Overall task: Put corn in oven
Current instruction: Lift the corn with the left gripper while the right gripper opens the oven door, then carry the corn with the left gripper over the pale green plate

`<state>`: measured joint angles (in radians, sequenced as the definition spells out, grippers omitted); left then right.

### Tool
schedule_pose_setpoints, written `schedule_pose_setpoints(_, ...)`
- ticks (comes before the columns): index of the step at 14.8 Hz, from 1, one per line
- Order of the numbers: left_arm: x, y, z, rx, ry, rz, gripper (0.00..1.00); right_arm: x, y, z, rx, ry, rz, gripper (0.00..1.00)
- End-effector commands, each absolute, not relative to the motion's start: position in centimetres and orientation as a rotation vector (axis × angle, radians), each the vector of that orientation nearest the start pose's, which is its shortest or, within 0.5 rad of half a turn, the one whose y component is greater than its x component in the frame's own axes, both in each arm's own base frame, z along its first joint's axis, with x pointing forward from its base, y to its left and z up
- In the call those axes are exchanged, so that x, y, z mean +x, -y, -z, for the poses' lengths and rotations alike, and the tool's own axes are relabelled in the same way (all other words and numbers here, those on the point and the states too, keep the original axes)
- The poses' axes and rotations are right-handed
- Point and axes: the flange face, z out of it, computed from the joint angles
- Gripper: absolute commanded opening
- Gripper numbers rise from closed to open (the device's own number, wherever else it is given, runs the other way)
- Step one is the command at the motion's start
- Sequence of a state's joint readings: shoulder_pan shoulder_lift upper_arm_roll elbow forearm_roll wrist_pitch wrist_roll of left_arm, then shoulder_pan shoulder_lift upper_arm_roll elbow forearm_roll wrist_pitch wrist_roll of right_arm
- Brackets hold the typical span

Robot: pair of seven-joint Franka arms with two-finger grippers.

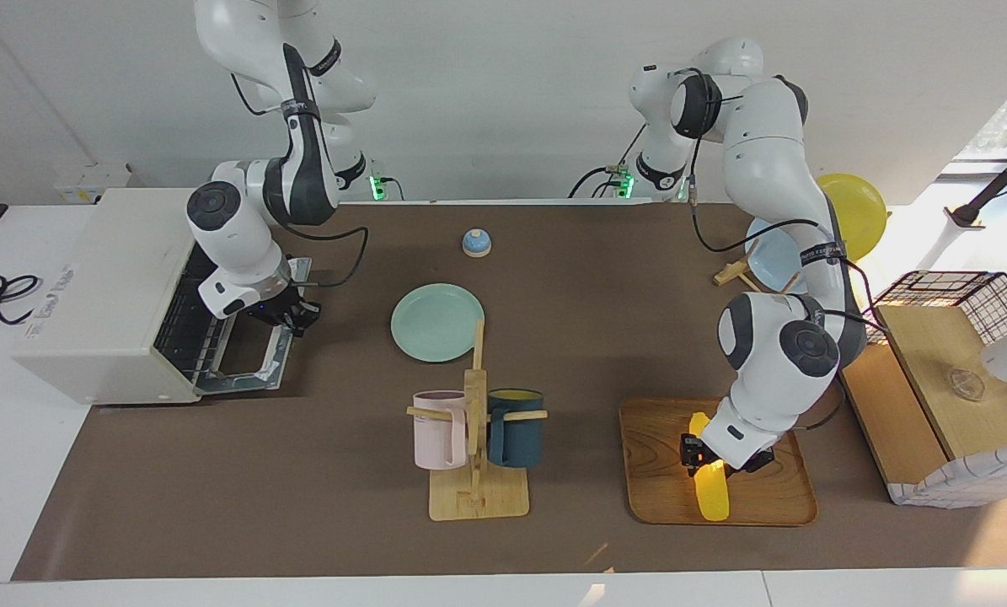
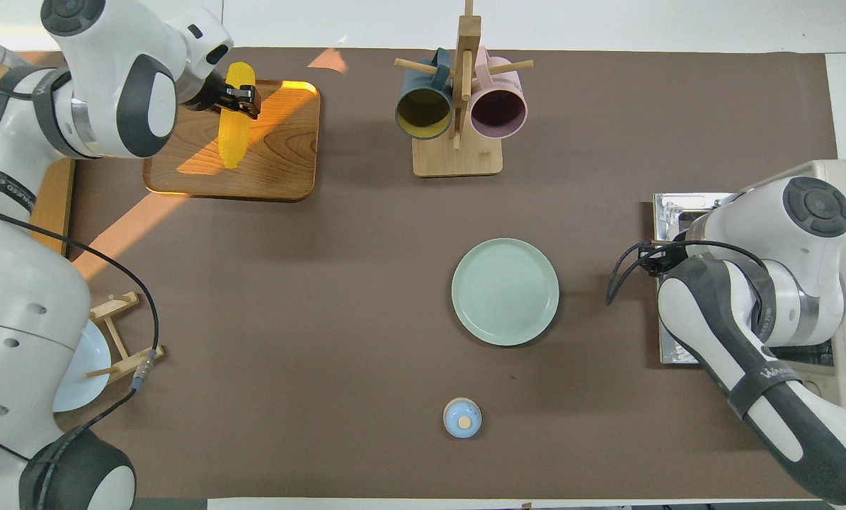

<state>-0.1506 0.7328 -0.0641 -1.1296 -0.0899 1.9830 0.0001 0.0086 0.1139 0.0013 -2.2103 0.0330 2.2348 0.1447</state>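
Note:
The yellow corn (image 1: 711, 497) is held just above the wooden tray (image 1: 773, 497) toward the left arm's end of the table. My left gripper (image 1: 704, 459) is shut on the corn's middle, low over the tray. In the overhead view the corn (image 2: 231, 145) and left gripper (image 2: 242, 97) show over the tray (image 2: 281, 163). The off-white oven (image 1: 107, 287) stands at the right arm's end with its door (image 1: 250, 371) dropped open. My right gripper (image 1: 297, 316) is at the open door's edge, also seen from overhead (image 2: 667, 258).
A green plate (image 1: 436, 322) lies mid-table. A wooden mug rack (image 1: 475, 421) holds a pink and a dark blue mug. A small blue bell (image 1: 476, 243) sits near the robots. A wire-and-wood basket (image 1: 950, 354) and a plate rack (image 1: 773, 253) stand beside the tray.

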Motion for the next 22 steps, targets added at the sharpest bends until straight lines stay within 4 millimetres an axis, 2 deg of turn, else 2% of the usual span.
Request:
schedule_pose_setpoints(1,70.6,14.0,-43.6,-3.314,-0.203,0.114,0.00,53.9,-1.5,-33.1,-3.083,-0.280,-0.123,0.14)
schedule_pose_setpoints(2,69.4,14.1,-45.0,-3.334,-0.183,0.097,0.00,54.4,-1.5,-33.7,-3.080,-0.286,-0.128,0.24)
schedule_pose_setpoints(5,66.2,15.0,-49.0,-3.334,-0.179,-0.027,0.00,56.3,-1.7,-37.8,-3.076,-0.276,-0.183,0.38)
schedule_pose_setpoints(6,65.0,15.9,-49.9,-3.331,-0.172,-0.073,0.00,56.6,-1.7,-39.2,-3.075,-0.272,-0.200,0.43)
schedule_pose_setpoints(8,61.2,19.2,-50.1,-3.313,-0.201,-0.140,0.00,56.7,-1.8,-41.8,-3.073,-0.264,-0.221,0.67)
schedule_pose_setpoints(9,59.4,20.7,-49.5,-3.308,-0.221,-0.164,0.00,56.4,-1.8,-43.3,-3.072,-0.260,-0.236,0.72)
schedule_pose_setpoints(11,56.2,24.0,-48.0,-3.303,-0.226,-0.148,0.00,55.7,-2.9,-47.1,-3.073,-0.228,-0.239,0.72)
schedule_pose_setpoints(12,54.3,26.2,-46.9,-3.299,-0.228,-0.139,0.00,55.8,-3.2,-49.0,-3.073,-0.215,-0.249,0.71)
schedule_pose_setpoints(15,48.7,31.8,-44.2,-3.326,-0.173,0.001,0.00,56.1,-2.7,-54.2,-3.085,-0.215,-0.274,0.70)
schedule_pose_setpoints(18,44.7,37.9,-42.2,-3.371,-0.128,0.110,0.00,56.5,-2.1,-53.7,-3.070,-0.237,-0.253,0.69)
schedule_pose_setpoints(20,42.9,41.8,-40.1,-3.398,-0.090,0.142,0.00,56.6,-3.7,-53.2,-3.077,-0.196,-0.242,0.63)
schedule_pose_setpoints(21,42.4,43.4,-38.9,-3.410,-0.060,0.152,0.00,56.6,-5.7,-53.0,-3.082,-0.148,-0.242,0.62)
schedule_pose_setpoints(22,42.1,45.2,-38.0,-3.424,-0.038,0.167,0.00,56.6,-6.6,-52.8,-3.085,-0.145,-0.238,0.61)
